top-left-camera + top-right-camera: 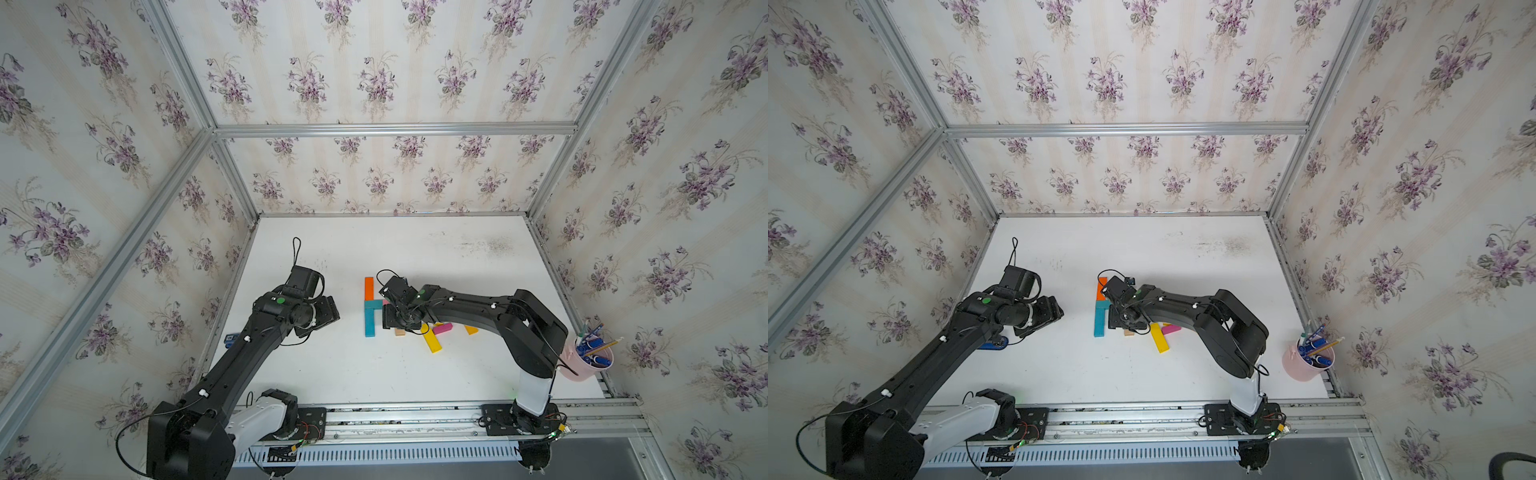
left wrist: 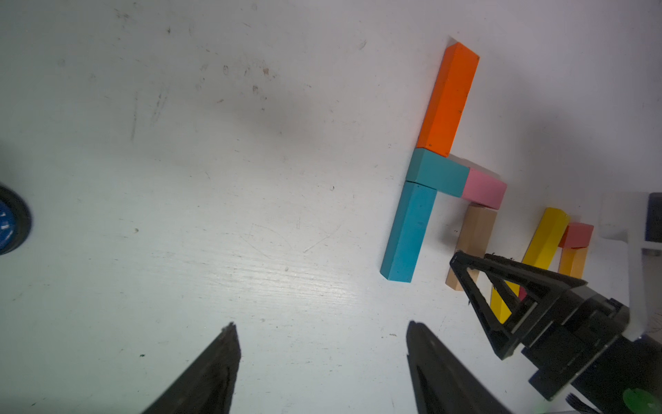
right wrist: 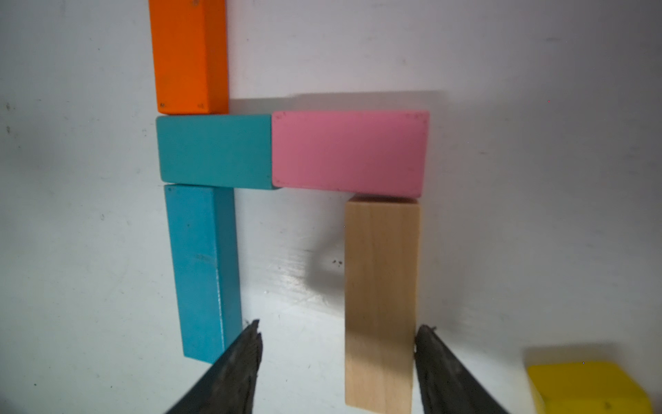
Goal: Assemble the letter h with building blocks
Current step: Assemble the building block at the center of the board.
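Right gripper (image 3: 338,347) stood open, astride the plain wood block (image 3: 381,286), one finger against its side, the other clear. That block's end met the pink block (image 3: 350,152) at its outer corner. At the pink block's other end, touching, sat the short teal block (image 3: 215,150), with the orange block (image 3: 190,53) and long teal block (image 3: 202,269) lined up either side. Left gripper (image 2: 321,337) hung open over the tabletop (image 2: 215,179), well apart from the pink block.

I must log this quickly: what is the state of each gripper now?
Left gripper: open, empty.
Right gripper: open, astride the plain wood block, not clamping it.
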`<state>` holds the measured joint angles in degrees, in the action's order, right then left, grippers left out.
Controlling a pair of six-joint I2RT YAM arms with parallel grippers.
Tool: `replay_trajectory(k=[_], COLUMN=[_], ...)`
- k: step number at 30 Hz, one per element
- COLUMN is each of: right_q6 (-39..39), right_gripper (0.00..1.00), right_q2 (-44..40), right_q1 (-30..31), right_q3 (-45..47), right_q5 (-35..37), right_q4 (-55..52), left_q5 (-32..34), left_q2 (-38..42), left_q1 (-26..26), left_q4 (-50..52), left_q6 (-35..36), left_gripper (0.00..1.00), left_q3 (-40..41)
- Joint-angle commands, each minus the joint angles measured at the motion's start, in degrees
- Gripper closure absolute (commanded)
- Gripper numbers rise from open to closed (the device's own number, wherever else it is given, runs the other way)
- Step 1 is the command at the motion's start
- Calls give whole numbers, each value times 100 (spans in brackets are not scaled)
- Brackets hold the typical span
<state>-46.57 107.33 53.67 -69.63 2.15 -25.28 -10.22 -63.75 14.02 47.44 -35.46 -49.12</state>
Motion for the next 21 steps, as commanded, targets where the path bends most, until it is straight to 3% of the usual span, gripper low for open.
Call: replay_trajectory(k=[1, 21], right_q6=[-54, -20], right_gripper=[33, 34], right_q2=[42, -45], right_q1=[12, 14], right_q3=[-23, -272], right_q5=[15, 433], right_q4=[22, -435], left_q5=[20, -22], left_q2=[-6, 13], left_q1=[-5, -12], left_q4=[-17, -59], left_q6=[5, 20], left_gripper=[24, 24], left_q3=[9, 84])
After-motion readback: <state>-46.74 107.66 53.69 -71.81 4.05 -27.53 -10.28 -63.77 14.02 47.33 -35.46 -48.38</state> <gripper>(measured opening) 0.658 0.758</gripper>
